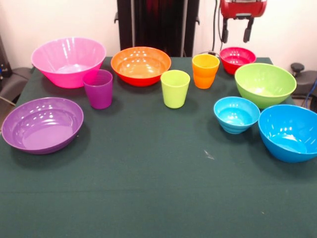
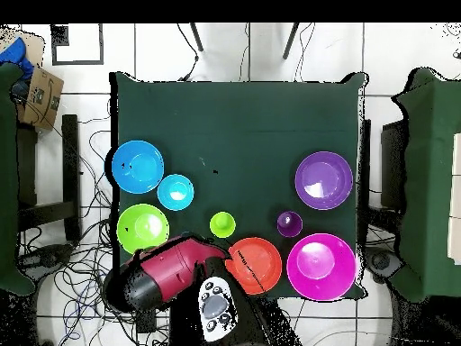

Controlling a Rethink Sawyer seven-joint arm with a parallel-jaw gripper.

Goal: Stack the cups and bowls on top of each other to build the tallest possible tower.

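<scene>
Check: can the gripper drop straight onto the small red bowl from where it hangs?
Probably yes. The gripper hangs open just above the small red bowl, with nothing between them. The orange cup and lime green bowl stand close beside it, but neither covers it.

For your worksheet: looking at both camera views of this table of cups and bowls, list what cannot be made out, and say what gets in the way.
- Overhead view: the small red bowl and orange cup are hidden under the arm.
- Overhead view: the gripper is also hidden by the arm.
- Front view: the arm is cut off by the top edge.
- Front view: the big blue bowl is clipped by the right edge.
</scene>
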